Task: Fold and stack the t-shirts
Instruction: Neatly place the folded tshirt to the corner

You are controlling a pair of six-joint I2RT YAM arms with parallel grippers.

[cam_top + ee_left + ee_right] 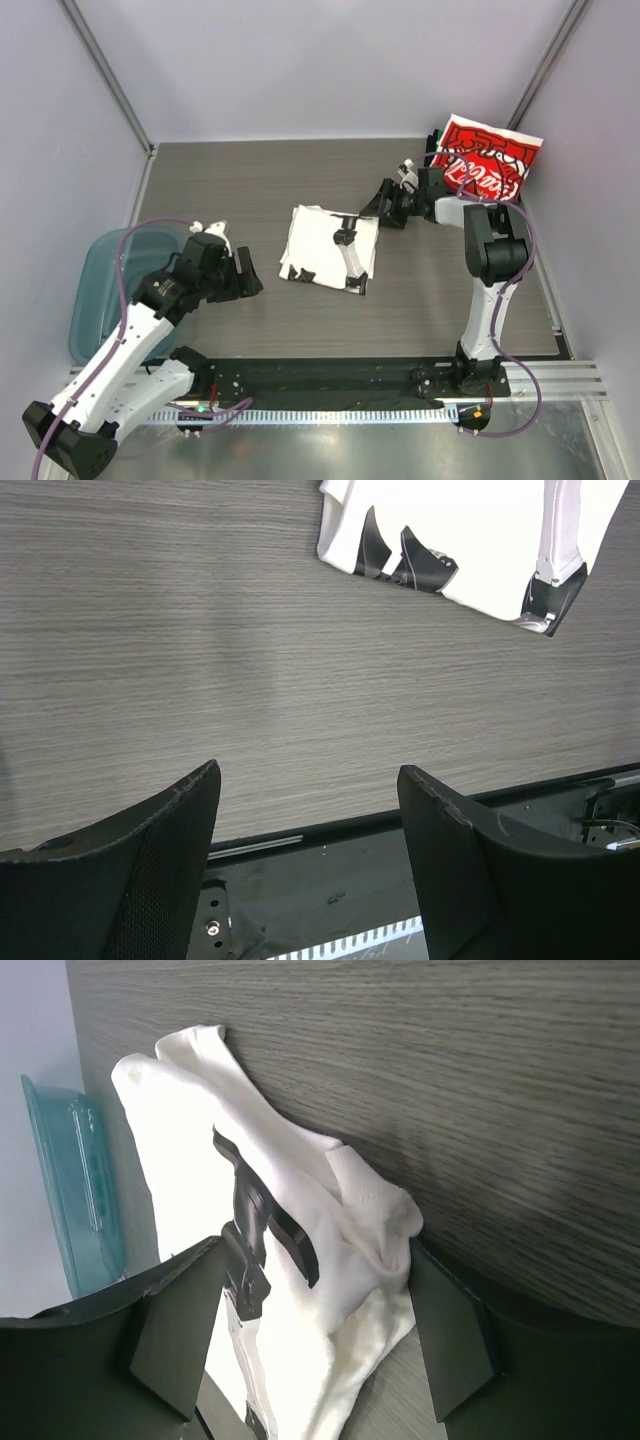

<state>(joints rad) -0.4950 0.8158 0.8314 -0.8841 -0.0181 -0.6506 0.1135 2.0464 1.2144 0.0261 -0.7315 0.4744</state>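
Began nearest, with the left gripper [243, 272]: found it raised well over the bare table [250, 180] on the near left, fingers spread wide, nothing between them but wood grain in its own wrist view. Noted the teal bin [100, 290] just beside that arm, at the table's left edge; could not make out anything inside.

Went on to mid-table and found the white t-shirt [330, 245] lying flat, well apart from the left gripper. Appeared already gathered into a compact, roughly square packet with black printed patches on top, but with a sleeve or hem bunched loosely along its right edge. Judged it partly folded, not finished.

Came next to the right gripper [380, 208], at that same right edge. Saw in the right wrist view two fingers set wide apart, with rumpled white cloth humped up between them. Seemed to straddle the bunched edge rather than pinch it.

Ended at the far right corner with the red t-shirt [490, 160], folded, white script across it, well apart from the white one. Could not rule out more shirts beneath it.

Judged the task past its middle: at least one shirt folded and parked. Left to do: closing and smoothing the last fold of the white one, then carrying it over onto the red.
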